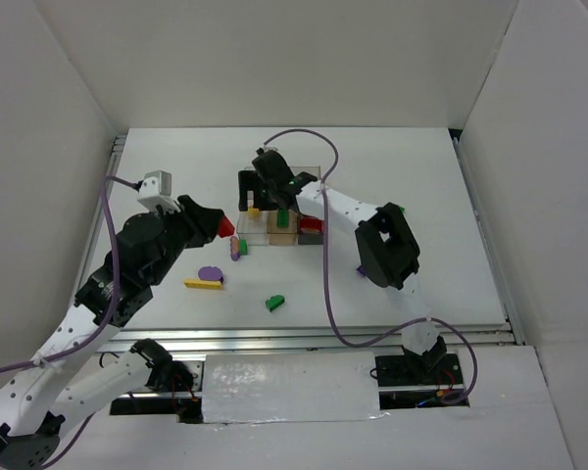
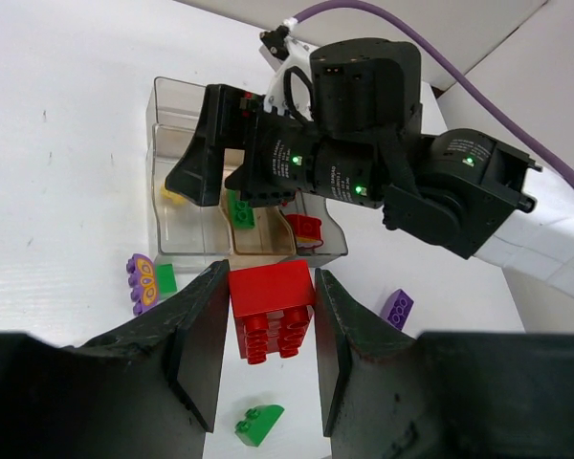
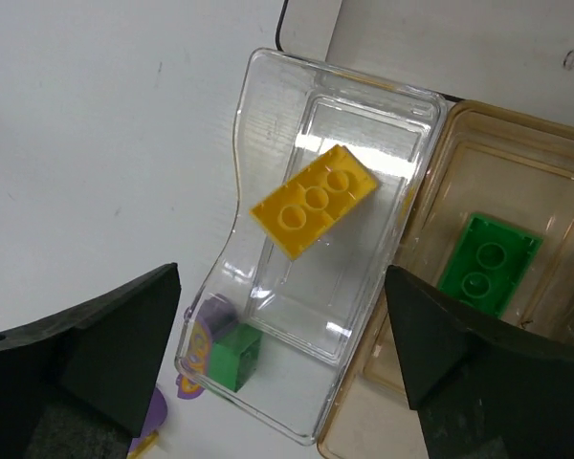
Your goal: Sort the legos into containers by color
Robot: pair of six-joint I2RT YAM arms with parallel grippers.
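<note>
My left gripper [image 1: 221, 227] is shut on a red lego brick [image 2: 271, 304], held above the table just left of the containers [image 1: 284, 233]. My right gripper [image 3: 282, 335] is open and empty, hovering over the clear bin [image 3: 268, 105], which holds a yellow brick [image 3: 314, 201]. The tan bin [image 3: 430, 239] beside it holds a green brick [image 3: 488, 263]. A dark bin holds a red piece [image 2: 304, 227]. In the left wrist view the right gripper's black body [image 2: 344, 143] hangs over the bins [image 2: 172, 105].
Loose legos lie on the table: a purple oval piece [image 1: 211, 274] on a yellow one [image 1: 202, 284], a green slope [image 1: 274, 303], a purple-and-green piece [image 1: 237, 247] by the bins, a purple brick [image 2: 397, 308]. White walls enclose the table.
</note>
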